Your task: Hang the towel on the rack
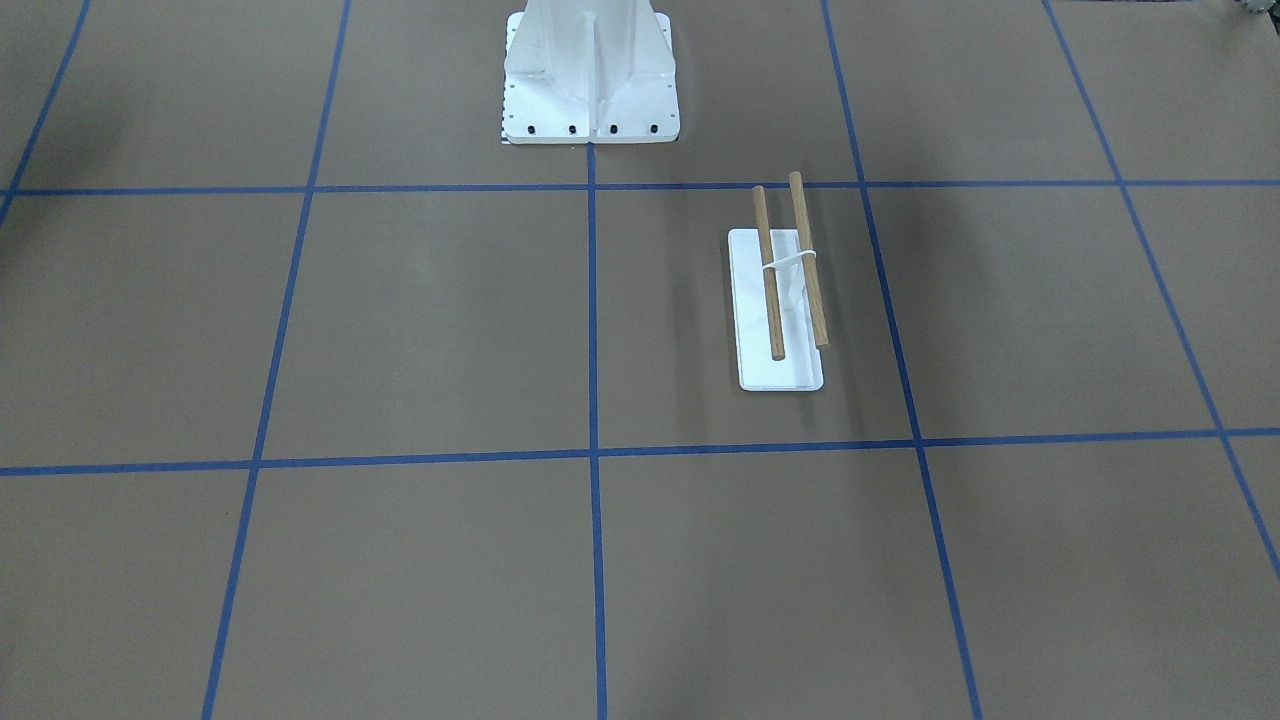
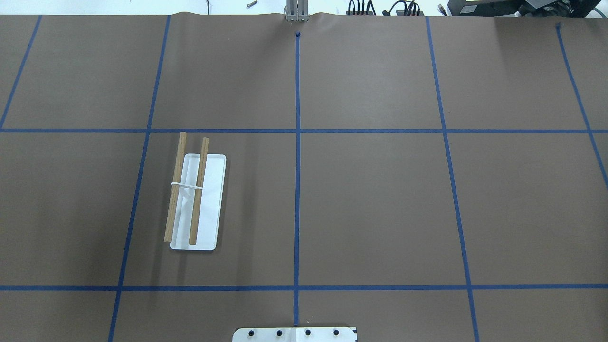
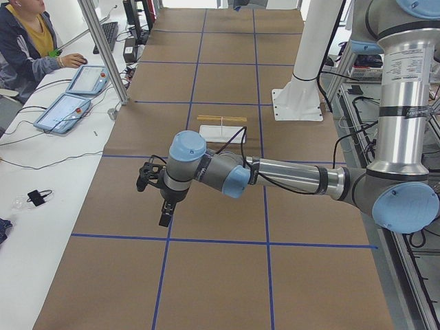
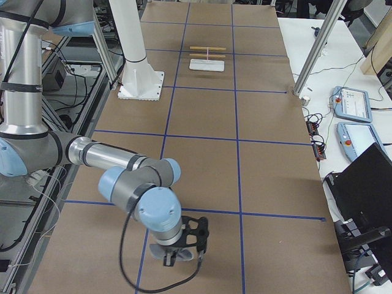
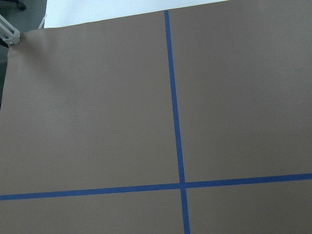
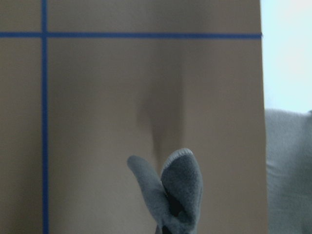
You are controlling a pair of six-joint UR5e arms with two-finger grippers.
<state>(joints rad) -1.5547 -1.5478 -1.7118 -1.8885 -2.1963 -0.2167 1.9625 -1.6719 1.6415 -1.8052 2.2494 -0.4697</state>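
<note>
The rack (image 1: 778, 372) has a white base and two wooden rods and stands bare on the brown table; it also shows in the overhead view (image 2: 209, 209), the left view (image 3: 221, 128) and the right view (image 4: 207, 59). The towel (image 6: 179, 187), grey with light edging, sticks up bunched at the bottom of the right wrist view, above the table. In the right view it hangs (image 4: 163, 253) from my right gripper (image 4: 179, 252) at the table's near end, far from the rack. My left gripper (image 3: 165, 218) hovers over the other end; it is empty, but I cannot tell whether it is open.
The large white bolted pedestal (image 1: 590, 90) stands behind the rack (image 2: 294, 334). Blue tape lines grid the table. An operator (image 3: 24, 41) sits at a side bench with teach pendants (image 3: 65, 110). More pendants (image 4: 352, 104) lie on the bench at the right view's edge.
</note>
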